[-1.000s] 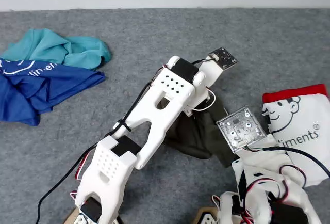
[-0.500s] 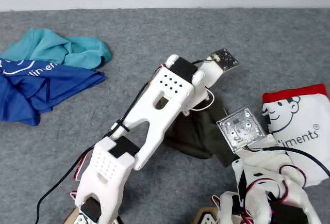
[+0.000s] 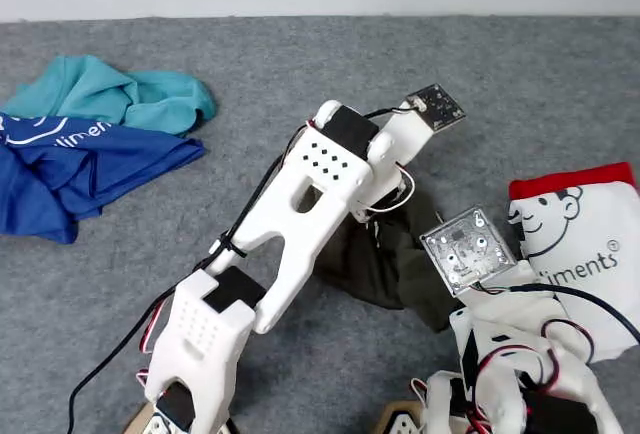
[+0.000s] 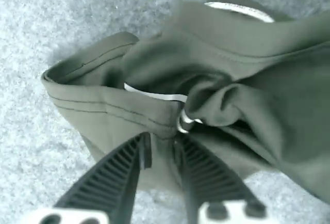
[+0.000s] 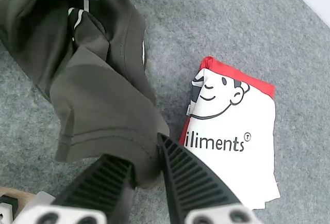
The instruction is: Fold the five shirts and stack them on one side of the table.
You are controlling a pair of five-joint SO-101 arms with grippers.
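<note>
Roughly two of five look done: a folded white shirt (image 3: 585, 254) lies at the right edge of the table (image 3: 300, 54), on what appears to be a folded red shirt (image 3: 570, 182), though little more than its rim shows, so that count is a guess. Three remain. A teal shirt (image 3: 120, 94) and a blue shirt (image 3: 70, 169) lie crumpled and overlapping at the left edge, toward the far corner. The olive shirt (image 3: 385, 259) is bunched near the middle, just beside the white one, and is the one in hand. The left gripper (image 4: 161, 152) has its fingers drawn close above the olive cloth, with none pinched between them, near the collar. The right gripper (image 5: 147, 167) is nipped onto a hemmed corner of the same shirt. From above, the arms cover both grippers, and it is the wrist views that supply them. The left wrist view adds the neck tape and stitched seams, and the right wrist view the red layer under the white. The high view contributes the unfolded pair at the left edge.
</note>
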